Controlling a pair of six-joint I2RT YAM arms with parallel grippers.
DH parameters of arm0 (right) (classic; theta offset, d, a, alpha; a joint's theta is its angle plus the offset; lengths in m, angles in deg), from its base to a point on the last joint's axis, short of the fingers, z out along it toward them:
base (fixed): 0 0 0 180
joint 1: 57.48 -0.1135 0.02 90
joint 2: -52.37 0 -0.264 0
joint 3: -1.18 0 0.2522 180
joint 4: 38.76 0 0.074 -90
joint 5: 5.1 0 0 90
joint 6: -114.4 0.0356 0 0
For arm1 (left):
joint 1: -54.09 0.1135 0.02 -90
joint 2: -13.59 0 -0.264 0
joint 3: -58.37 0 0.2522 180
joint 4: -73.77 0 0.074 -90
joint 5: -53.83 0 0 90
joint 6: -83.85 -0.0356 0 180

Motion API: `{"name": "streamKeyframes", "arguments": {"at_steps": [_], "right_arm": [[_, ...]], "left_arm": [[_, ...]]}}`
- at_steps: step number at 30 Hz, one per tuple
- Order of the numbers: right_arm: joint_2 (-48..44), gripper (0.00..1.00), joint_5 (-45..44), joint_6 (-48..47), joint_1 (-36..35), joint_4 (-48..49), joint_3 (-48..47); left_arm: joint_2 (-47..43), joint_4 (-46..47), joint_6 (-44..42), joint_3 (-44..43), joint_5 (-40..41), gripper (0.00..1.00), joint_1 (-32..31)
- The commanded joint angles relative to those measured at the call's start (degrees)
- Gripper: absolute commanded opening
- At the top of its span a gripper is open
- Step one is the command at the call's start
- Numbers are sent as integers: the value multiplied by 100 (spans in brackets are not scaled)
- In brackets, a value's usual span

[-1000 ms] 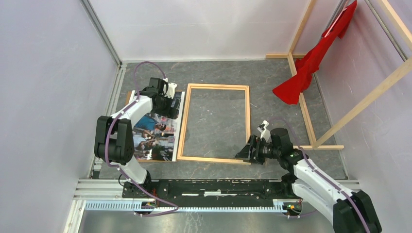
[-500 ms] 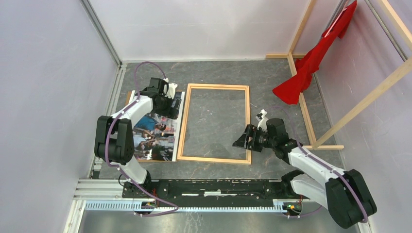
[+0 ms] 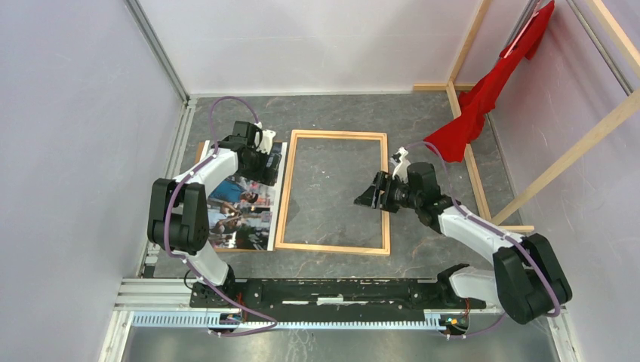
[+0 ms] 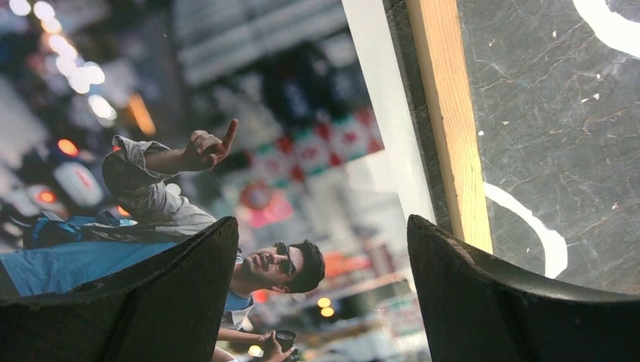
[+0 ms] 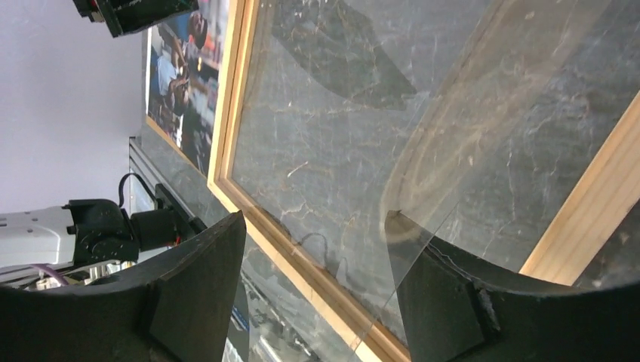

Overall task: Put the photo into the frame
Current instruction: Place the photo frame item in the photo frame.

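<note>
Right hand (image 3: 367,198) farther up over frame (image 3: 333,136); photo (image 3: 235,213) beneath left hand (image 3: 266,166)

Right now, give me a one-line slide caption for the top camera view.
Left pincer open over the photo beside the wooden frame; right pincer open over the frame's right side.

Open tabletop (image 3: 332,113) lies beyond the far edge of the frame (image 3: 332,135), while right of the frame a wooden rack (image 3: 474,173) and red cloth (image 3: 483,98) stand in the way.
</note>
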Motion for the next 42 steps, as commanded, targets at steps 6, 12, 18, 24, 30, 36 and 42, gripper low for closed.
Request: {"name": "streamKeyframes", "arguments": {"at_steps": [6, 12, 18, 24, 30, 36, 42], "right_arm": [[703, 73, -83, -548, 304, -269, -370], [682, 73, -141, -580, 461, -115, -301], [835, 65, -220, -568, 653, 98, -393], [1106, 61, -86, -455, 684, 514, -435], [1490, 62, 167, -379, 728, 866, -617], [1819, 67, 278, -636, 750, 705, -1024], [1841, 69, 262, -1032, 756, 312, -1458]], "left_arm": [[-34, 153, -122, -77, 93, 88, -26], [-14, 150, -131, -85, 88, 88, -48], [-5, 156, -126, -82, 89, 88, -74], [-6, 158, -144, -77, 101, 88, -88], [21, 155, -153, -85, 103, 88, -88], [52, 151, -161, -92, 79, 88, -95], [57, 150, -170, -94, 75, 88, -97]]}}
